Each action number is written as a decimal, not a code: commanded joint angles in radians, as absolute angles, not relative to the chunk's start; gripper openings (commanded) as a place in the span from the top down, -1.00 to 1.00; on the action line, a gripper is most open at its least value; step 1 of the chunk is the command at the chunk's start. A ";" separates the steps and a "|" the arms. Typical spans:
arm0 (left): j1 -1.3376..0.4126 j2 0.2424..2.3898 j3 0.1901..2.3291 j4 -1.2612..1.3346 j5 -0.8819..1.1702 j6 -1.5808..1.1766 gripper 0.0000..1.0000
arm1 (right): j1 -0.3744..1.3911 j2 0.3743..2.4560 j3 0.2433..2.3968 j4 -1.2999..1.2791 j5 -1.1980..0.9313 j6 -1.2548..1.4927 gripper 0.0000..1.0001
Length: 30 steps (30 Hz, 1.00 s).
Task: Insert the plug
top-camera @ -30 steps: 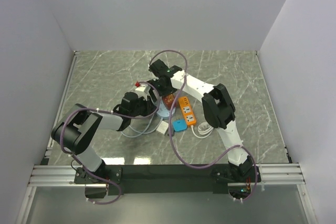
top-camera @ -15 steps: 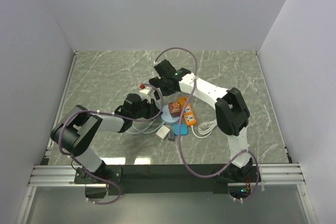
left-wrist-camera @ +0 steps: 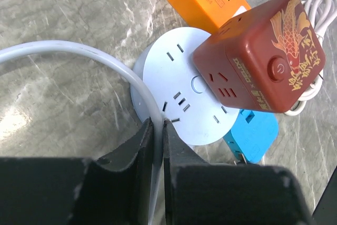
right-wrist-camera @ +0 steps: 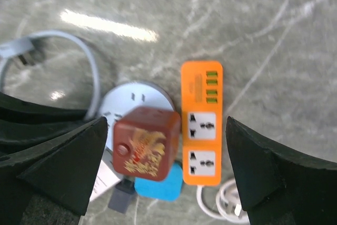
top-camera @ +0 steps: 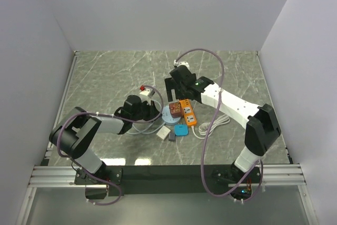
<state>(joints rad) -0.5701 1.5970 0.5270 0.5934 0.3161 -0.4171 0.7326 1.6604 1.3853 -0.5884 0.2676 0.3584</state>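
My left gripper [left-wrist-camera: 158,125] is shut on a white cable [left-wrist-camera: 79,51] at the near rim of a round pale-blue socket [left-wrist-camera: 184,88]. The cable loops back. A red-brown cube socket [left-wrist-camera: 258,61] with a gold fish print rests over the round socket's edge. My right gripper [right-wrist-camera: 165,122] hangs open above the cube [right-wrist-camera: 145,148] with nothing between its fingers; in the top view it [top-camera: 176,87] is just behind the cluster.
An orange power strip [right-wrist-camera: 201,125] lies right of the cube, and a blue adapter [right-wrist-camera: 158,188] lies in front of it. A coiled white cord [right-wrist-camera: 221,201] and small white and grey pieces [top-camera: 167,133] lie close by. Walls enclose the marble table [top-camera: 105,72].
The right arm has swung to the right and its open gripper has drawn back from the red cube. The left gripper has closed further on the white cable.
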 commanded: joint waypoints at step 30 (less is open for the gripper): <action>-0.578 1.583 0.509 0.623 0.307 -0.439 0.99 | 0.834 1.749 1.377 -0.629 0.337 0.472 -0.78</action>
